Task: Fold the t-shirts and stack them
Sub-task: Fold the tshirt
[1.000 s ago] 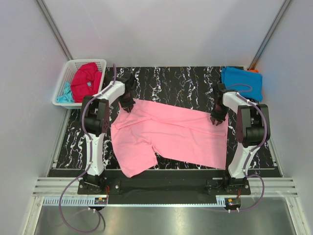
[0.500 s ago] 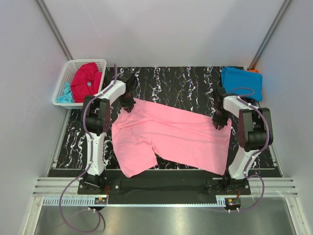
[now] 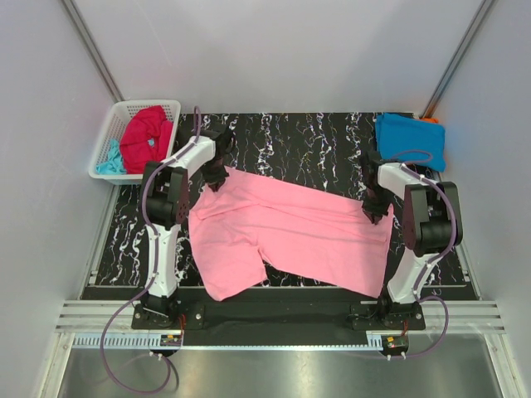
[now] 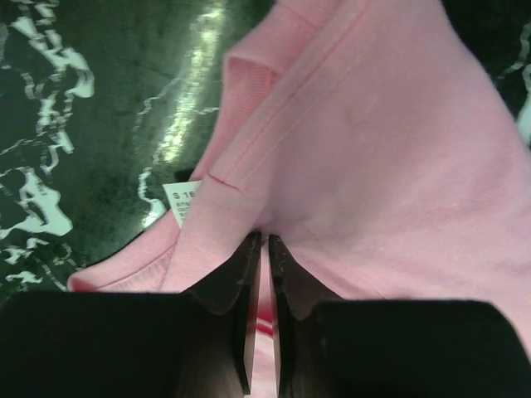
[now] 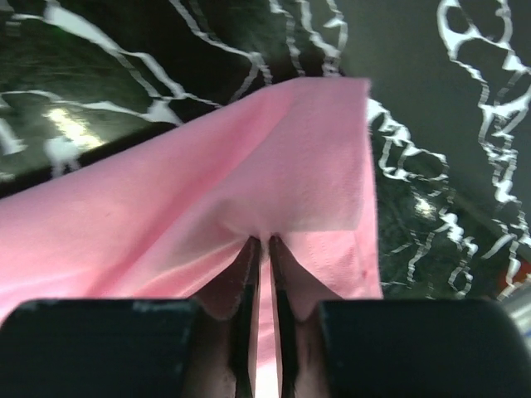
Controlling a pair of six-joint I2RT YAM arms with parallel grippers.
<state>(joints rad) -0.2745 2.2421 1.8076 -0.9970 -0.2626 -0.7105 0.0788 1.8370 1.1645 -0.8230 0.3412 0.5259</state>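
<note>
The right gripper (image 3: 373,210) has slid a touch nearer and nipped its jaws together on the hem corner of the pink t-shirt (image 3: 290,228), while the left gripper (image 3: 214,177) stays pinched almost closed on the collar end beside the white label (image 4: 184,201). So both ends are in hand, and the shirt, spread across the marbled table (image 3: 315,137), looks ready to fold! Far right, the blue t-shirt (image 3: 411,139) lies over the orange t-shirt (image 3: 429,121). Far left, the basket (image 3: 112,133) holds the red t-shirt (image 3: 145,137) and the aqua t-shirt (image 3: 108,159), and nothing blocks the fold.
</note>
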